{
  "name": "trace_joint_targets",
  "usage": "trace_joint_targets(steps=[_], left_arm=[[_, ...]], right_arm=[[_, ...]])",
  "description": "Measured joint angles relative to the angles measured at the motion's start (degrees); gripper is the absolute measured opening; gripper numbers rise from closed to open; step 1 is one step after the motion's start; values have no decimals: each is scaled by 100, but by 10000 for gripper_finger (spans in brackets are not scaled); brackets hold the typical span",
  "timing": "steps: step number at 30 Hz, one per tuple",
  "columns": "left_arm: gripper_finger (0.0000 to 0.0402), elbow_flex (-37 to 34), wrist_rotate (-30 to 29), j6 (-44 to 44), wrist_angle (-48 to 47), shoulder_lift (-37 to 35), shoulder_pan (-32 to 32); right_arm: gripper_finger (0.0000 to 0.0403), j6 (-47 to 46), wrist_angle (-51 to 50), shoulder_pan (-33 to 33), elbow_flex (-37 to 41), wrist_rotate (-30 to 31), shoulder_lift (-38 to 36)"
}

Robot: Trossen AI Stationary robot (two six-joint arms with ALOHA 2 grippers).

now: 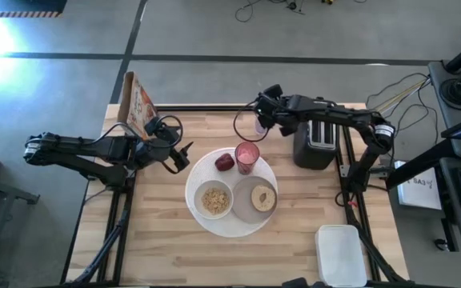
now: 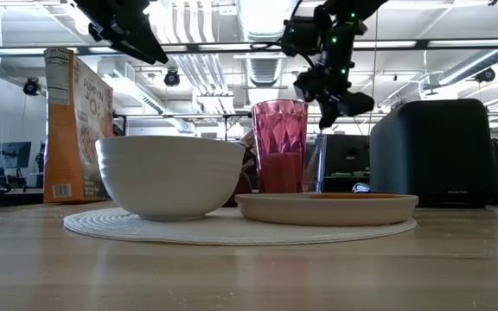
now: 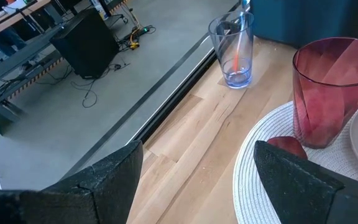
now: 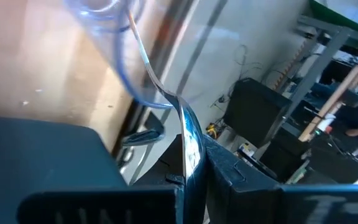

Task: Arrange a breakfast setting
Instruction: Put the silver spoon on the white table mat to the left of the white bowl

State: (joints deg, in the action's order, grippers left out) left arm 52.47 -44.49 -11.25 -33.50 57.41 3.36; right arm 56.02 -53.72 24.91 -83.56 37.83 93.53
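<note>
A large white placemat [image 1: 201, 172] lies at the table's middle. On it stand a white bowl [image 1: 214, 200] of cereal, a grey plate [image 1: 250, 210] with a bagel half [image 1: 263, 197], a pink tumbler [image 1: 246, 157] and a red apple [image 1: 225, 163]. Behind them a clear glass [image 3: 232, 53] holds the orange-handled spoon [image 3: 236, 59], handle down. My right gripper [image 1: 260, 114] is above the glass, shut on the spoon's upper end. My left gripper [image 1: 184, 156] hovers open at the placemat's left rim, touching nothing. My right gripper pinches the spoon's shiny metal upper end [image 4: 188, 134] between its two fingers, coming slanting down from above. The spoon runs on from the fingers down into the clear glass [image 4: 104, 37], where its orange handle stands.
A black toaster [image 1: 317, 144] stands right of the glass, close under the right arm. A cereal box [image 1: 138, 104] stands at the far left corner. A white lidded container [image 1: 341, 254] sits at the near right. The table's near left is bare wood.
</note>
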Motion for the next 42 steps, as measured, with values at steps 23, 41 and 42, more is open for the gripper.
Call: trace_joint_targets(steps=[23,41,42], left_arm=[[290,0,0,-24,195,157,1],[256,0,561,2087,1233,632,2],[252,0,788,2302,1345,645,2]], right_arm=[[13,-771,-1926,-276,-2081,120,-10],[13,-5737,-2869,-596,-3812,-2553,1],[13,-6049,-2864,-620,-3807,-2822,3]])
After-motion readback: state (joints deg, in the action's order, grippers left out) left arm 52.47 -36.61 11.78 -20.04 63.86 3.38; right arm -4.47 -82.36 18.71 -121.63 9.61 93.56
